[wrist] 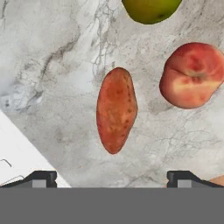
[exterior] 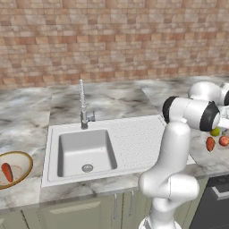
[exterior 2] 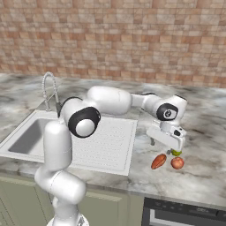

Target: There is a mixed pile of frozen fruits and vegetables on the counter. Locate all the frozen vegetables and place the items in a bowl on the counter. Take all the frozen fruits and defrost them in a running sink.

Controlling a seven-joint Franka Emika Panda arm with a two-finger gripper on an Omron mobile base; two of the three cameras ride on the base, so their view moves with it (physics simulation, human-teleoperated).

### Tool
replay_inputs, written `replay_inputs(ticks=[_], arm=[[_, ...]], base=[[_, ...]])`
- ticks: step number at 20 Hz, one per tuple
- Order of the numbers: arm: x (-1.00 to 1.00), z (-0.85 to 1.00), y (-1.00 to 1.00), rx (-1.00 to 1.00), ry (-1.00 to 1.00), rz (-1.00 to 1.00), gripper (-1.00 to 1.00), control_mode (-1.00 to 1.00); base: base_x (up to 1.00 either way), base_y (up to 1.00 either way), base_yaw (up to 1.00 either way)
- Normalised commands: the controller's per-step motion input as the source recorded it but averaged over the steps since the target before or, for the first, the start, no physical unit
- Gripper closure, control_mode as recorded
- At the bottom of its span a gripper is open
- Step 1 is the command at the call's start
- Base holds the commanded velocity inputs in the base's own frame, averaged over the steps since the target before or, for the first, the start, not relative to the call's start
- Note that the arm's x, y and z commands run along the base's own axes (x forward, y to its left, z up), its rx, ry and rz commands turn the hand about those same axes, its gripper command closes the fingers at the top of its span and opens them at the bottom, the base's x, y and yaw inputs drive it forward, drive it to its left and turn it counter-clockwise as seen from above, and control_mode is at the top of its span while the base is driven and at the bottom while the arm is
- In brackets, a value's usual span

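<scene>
One carrot already lies in the bowl at far left. The gripper hovers with fingers apart over the stubby vegetable on the counter, beside the peach and lime. Next: descend and close on it.

Brick wall running full width behind worktop, reddish-brown bricks with pale mortar, light falling evenly. Grey-and-white marbled counter stretching from wall toward front edge, veining showing darker near back. Pale green cabinet doors sitting under front edge, slim vertical handles catching light near middle. Dark appliance front with pale horizontal bar showing under counter's right end, just beside green cabinets. Floor lying outside both base views.
</scene>
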Motion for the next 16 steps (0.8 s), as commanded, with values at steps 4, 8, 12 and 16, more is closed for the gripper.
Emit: replay_inputs(ticks=[4,8,12,16], arm=[[0.00,-0.56,-0.05,0.00,-0.02,-0.01,-1.00,-1.00],[0.18,-0.27,-0.10,0.00,-0.10,0.00,-1.00,-1.00],[0.01,-0.31,0.00,0.00,-0.03,0.00,-1.00,-1.00],[0.00,-0.49,-0.03,0.00,0.00,-0.01,-1.00,-1.00]], base=[[0.00,0.00,0.00],[0.00,0.00,0.00],[0.00,0.00,0.00],[0.00,0.00,0.00]])
